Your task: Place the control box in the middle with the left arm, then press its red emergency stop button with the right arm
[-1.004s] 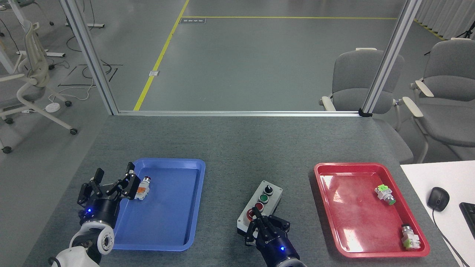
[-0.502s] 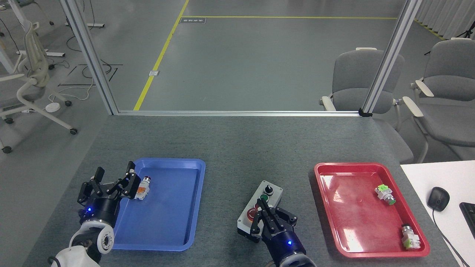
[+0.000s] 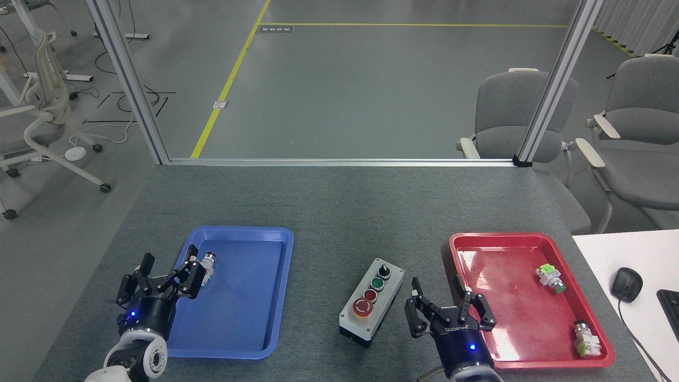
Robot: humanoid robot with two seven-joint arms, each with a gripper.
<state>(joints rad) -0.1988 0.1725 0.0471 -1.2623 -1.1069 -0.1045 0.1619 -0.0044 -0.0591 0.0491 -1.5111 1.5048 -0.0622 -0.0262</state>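
Control box (image 3: 371,301) on the bare counter (image 3: 329,212) between two trays

The right gripper (image 3: 448,313) hangs just right of the box, fingers spread wide, holding nothing — the big red stop button (image 3: 363,307) sits uncovered at the box's near end. The left gripper (image 3: 164,276), fingers also open and empty, hovers at the blue tray (image 3: 276,297) edge; the red tray (image 3: 553,338) lies right.
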